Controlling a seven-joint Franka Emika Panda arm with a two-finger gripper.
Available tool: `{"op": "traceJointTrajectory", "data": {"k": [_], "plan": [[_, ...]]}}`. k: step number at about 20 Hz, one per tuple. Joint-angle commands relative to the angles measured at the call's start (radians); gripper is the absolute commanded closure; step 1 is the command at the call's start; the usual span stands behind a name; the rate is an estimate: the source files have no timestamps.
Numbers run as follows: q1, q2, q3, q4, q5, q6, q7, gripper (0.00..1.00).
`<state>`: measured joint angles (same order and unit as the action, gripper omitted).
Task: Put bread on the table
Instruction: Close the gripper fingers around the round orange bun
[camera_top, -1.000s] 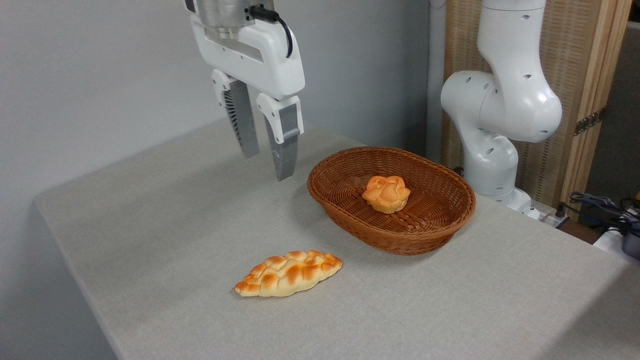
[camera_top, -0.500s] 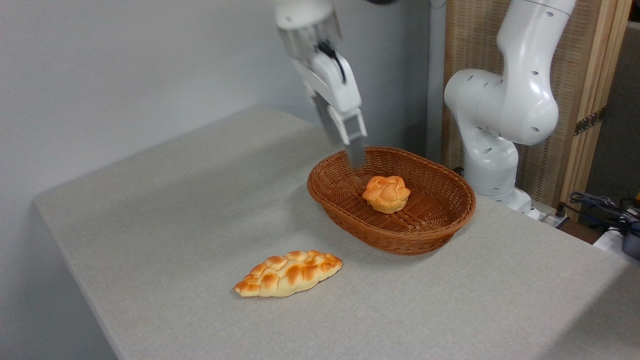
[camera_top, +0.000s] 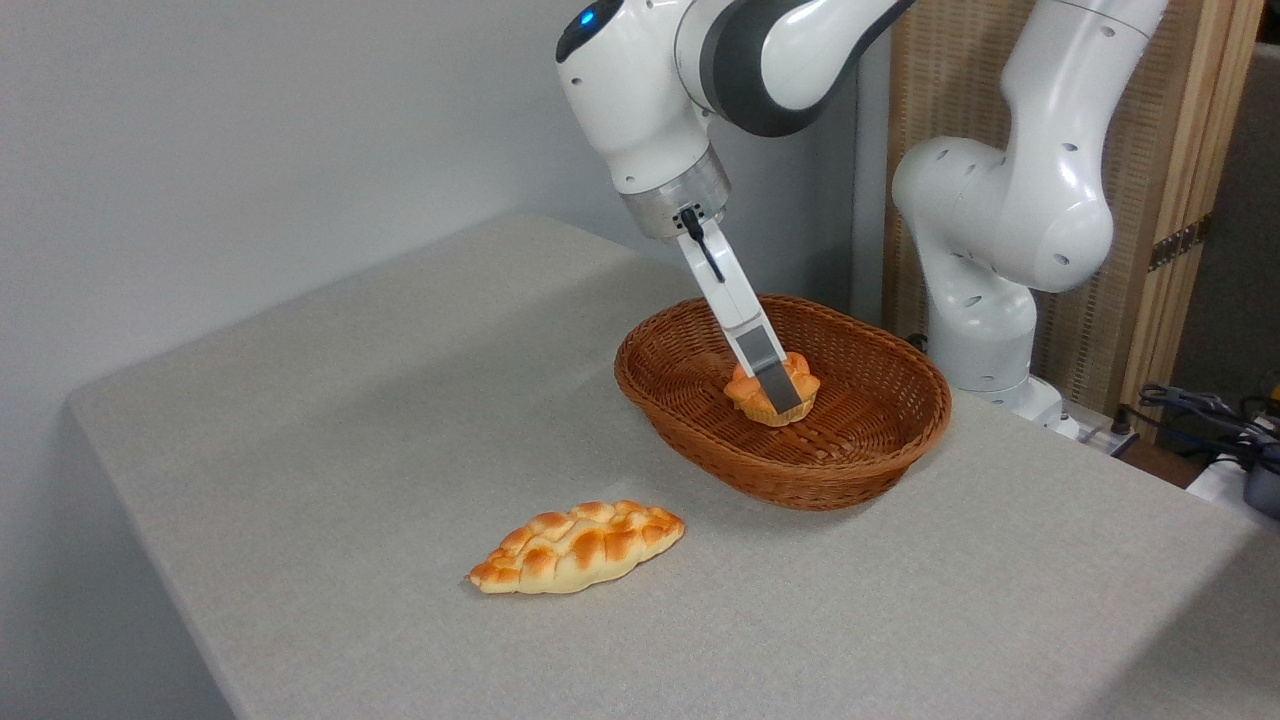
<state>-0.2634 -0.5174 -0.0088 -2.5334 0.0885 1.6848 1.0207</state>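
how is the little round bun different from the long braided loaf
The bun is small, round and lobed; the braided loaf is longer, flatter and pointed at both ends. The bun sits inside the wicker basket; the loaf lies on the bare table. The gripper is down at the bun, one finger across its front; nothing touches the loaf. Both are golden-orange with paler undersides.

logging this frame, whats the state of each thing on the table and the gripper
bread: upright in the basket, not lifted, near finger across its front
basket: upright on the table, holding only the bread
braided loaf: lying flat on the table, in front of the basket, untouched
gripper: lowered into the basket at the bread; only one finger visible, open or shut unclear
table: bears basket and loaf
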Motion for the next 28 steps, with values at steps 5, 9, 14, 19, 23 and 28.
{"op": "traceJointTrajectory", "data": {"k": [5,9,14,19,23,28], "plan": [[0.001,0.031,0.026,-0.028,-0.007,0.117,0.013,0.68],[0.001,0.034,0.084,-0.027,-0.062,0.125,0.013,0.91],[0.001,0.036,0.084,-0.025,-0.062,0.122,0.015,0.94],[-0.008,0.036,0.084,-0.025,-0.061,0.116,0.013,0.94],[-0.008,0.034,0.084,-0.021,-0.061,0.105,0.016,0.94],[-0.036,0.034,0.087,0.097,-0.038,-0.034,0.074,0.94]]}}
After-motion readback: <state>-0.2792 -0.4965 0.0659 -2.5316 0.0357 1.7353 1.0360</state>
